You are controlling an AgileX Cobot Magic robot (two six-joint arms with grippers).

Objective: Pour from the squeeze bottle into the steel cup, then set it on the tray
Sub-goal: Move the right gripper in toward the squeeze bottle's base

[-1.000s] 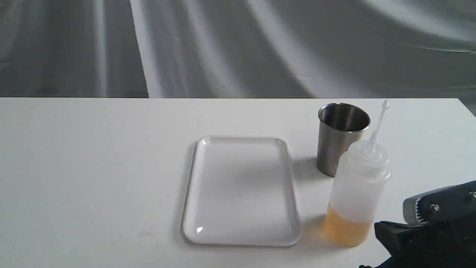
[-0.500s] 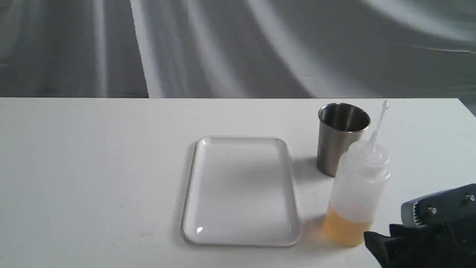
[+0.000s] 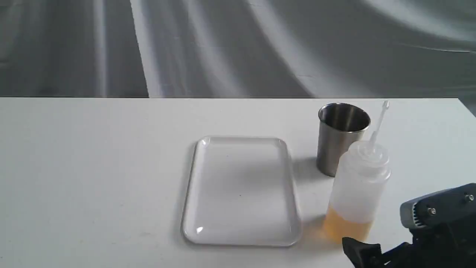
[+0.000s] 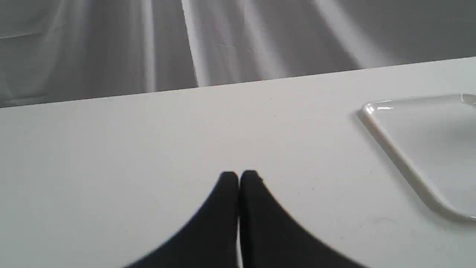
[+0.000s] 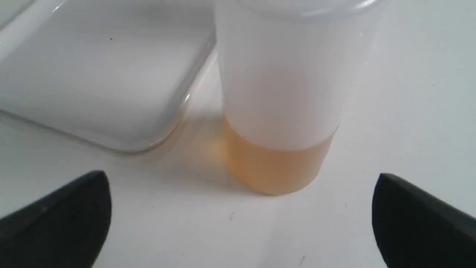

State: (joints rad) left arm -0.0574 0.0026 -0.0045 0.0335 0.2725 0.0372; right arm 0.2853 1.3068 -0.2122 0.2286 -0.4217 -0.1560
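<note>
One squeeze bottle (image 5: pixel 279 111) stands just ahead of the spread right claw (image 5: pixel 240 186).

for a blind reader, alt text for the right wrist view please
A translucent squeeze bottle with amber liquid in its bottom stands on a white table, seen close up. The right gripper is open, its black fingers wide apart, short of the bottle; a white tray lies beside it.

Black tapered jaws, grey screw-fastened housing (image 3: pixel 446 206)
</note>
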